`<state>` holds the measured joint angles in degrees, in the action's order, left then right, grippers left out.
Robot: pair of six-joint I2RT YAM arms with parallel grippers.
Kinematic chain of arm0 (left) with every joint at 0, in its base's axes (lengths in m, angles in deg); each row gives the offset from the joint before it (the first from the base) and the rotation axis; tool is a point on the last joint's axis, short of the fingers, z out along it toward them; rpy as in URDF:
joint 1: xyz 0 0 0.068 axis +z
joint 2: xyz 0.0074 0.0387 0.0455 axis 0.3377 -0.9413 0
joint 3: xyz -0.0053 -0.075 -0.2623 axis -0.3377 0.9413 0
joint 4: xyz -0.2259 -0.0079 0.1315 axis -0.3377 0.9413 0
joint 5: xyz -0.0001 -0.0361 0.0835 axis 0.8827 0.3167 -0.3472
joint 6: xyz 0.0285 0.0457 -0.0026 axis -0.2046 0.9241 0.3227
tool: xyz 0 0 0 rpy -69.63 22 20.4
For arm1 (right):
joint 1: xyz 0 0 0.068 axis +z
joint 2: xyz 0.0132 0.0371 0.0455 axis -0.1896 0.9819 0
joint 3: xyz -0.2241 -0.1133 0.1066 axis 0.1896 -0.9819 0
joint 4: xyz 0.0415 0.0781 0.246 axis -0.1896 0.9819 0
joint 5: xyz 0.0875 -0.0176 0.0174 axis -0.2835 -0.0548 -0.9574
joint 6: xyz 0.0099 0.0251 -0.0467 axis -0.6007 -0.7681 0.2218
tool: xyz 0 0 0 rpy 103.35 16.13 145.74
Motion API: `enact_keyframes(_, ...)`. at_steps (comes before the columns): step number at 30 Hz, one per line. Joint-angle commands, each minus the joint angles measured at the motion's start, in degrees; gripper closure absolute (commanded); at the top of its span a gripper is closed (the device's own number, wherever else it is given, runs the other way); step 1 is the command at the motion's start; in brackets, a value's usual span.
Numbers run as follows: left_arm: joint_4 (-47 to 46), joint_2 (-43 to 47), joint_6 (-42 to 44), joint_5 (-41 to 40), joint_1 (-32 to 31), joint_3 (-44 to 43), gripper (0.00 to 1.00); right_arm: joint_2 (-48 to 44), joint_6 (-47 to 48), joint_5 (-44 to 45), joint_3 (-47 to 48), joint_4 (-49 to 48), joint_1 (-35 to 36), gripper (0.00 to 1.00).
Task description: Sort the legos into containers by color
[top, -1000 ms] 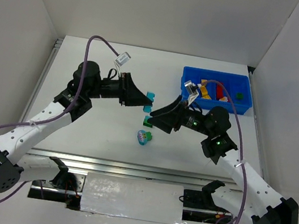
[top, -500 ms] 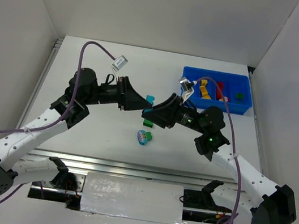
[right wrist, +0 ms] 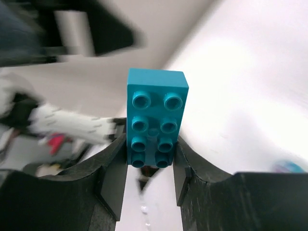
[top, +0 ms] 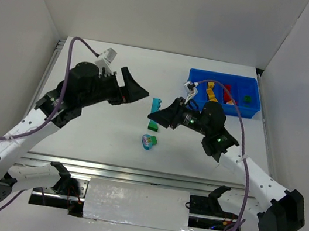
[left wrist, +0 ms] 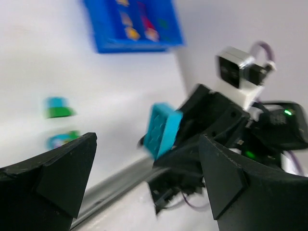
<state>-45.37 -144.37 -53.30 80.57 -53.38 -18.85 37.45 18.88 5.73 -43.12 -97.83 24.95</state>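
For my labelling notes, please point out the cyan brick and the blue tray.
cyan brick (right wrist: 156, 120), right wrist view, on its studded face
blue tray (top: 232, 78), top external view, on its far rim

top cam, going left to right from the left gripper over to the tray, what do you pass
left gripper → cyan brick → yellow lego → red lego → green lego; the last three lie inside the blue tray

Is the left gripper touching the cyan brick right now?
Apart. In the left wrist view, the cyan brick sits out beyond the fingertips of the open left gripper. Only the right gripper pinches it.
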Motion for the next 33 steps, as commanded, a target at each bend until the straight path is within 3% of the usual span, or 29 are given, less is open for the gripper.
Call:
enact_keyframes(1,22.4,-0.5,0.2,-23.7,2.3,-6.8,0.00,3.6,11.0,12.7,8.1,22.6,-6.3,1.00)
enact_keyframes(2,24.2,-0.3,0.0,-24.8,3.3,-6.9,0.01,8.4,12.1,16.0,12.6,31.6,-8.4,1.00)
enact_keyframes(5,25.4,1.6,2.5,-23.3,6.4,-4.0,0.01,17.4,15.7,27.3,20.5,41.8,-17.3,1.00)
enact_keyframes(8,25.2,3.1,3.4,-19.9,6.9,0.4,0.01,34.5,20.0,33.9,34.5,54.3,-22.8,1.00)
enact_keyframes(12,24.5,3.9,3.5,-14.1,7.5,5.8,0.01,47.5,22.7,41.0,54.7,62.5,-24.6,1.00)
enact_keyframes(17,23.4,5.6,4.6,-11.0,7.5,9.8,0.01,55.3,24.7,42.7,65.5,66.3,-25.1,0.96)
enact_keyframes(20,23.0,6.5,6.0,-9.1,7.5,11.0,0.01,56.8,25.9,41.7,66.6,66.2,-25.3,0.80)
enact_keyframes(21,22.9,6.7,6.2,-8.3,7.5,11.5,0.00,57.1,26.1,41.6,67.0,66.3,-25.2,0.64)
enact_keyframes(22,22.9,6.8,6.3,-8.0,7.5,12.2,0.00,57.9,26.4,41.6,67.4,66.8,-25.2,0.55)
enact_keyframes(29,23.6,6.0,6.9,-7.2,7.4,12.6,0.00,58.4,26.1,37.3,68.8,66.8,-25.4,0.43)
enact_keyframes(30,23.7,5.8,7.0,-7.4,7.5,12.4,0.00,58.3,26.1,37.2,68.9,66.9,-25.4,0.17)
enact_keyframes(33,23.9,6.1,6.9,-8.4,7.5,12.7,0.00,56.6,25.7,37.1,68.0,66.8,-25.3,0.10)
